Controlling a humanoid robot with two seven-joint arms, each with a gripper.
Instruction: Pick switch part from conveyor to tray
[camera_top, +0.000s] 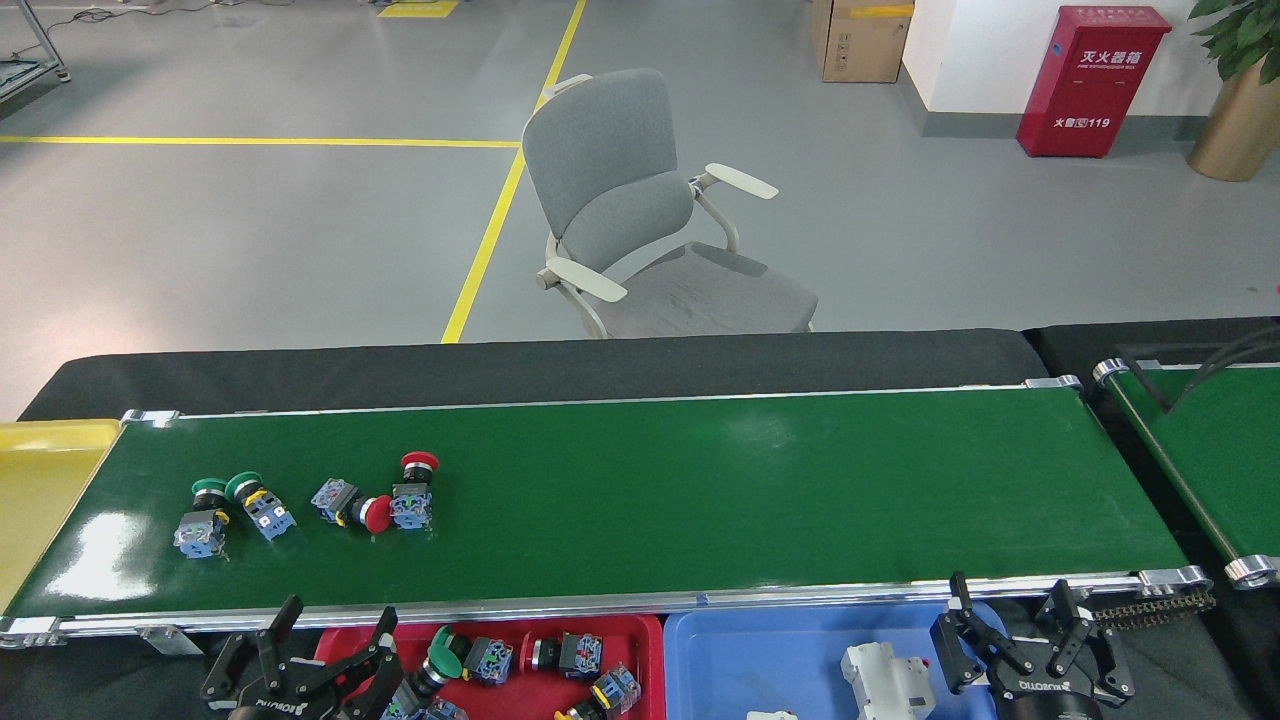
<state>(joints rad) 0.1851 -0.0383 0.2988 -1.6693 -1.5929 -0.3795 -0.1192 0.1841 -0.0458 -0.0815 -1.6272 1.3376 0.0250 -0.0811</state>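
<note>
Several switch parts lie on the left stretch of the conveyor (700, 480): two green-capped ones (205, 518) (258, 506) and two red-capped ones (350, 506) (413, 495). Below the belt's near rail, the red tray (640, 640) holds several more switch parts (490, 660). My left gripper (330, 640) hangs open and empty over the red tray's left edge, below the belt. My right gripper (1012, 605) is open and empty at the right end of the blue tray (760, 650).
A white part (885, 680) lies in the blue tray. A yellow bin (40, 480) sits at the belt's left end, and a second green belt (1215, 450) is at the right. A grey chair (640, 220) stands beyond the black table.
</note>
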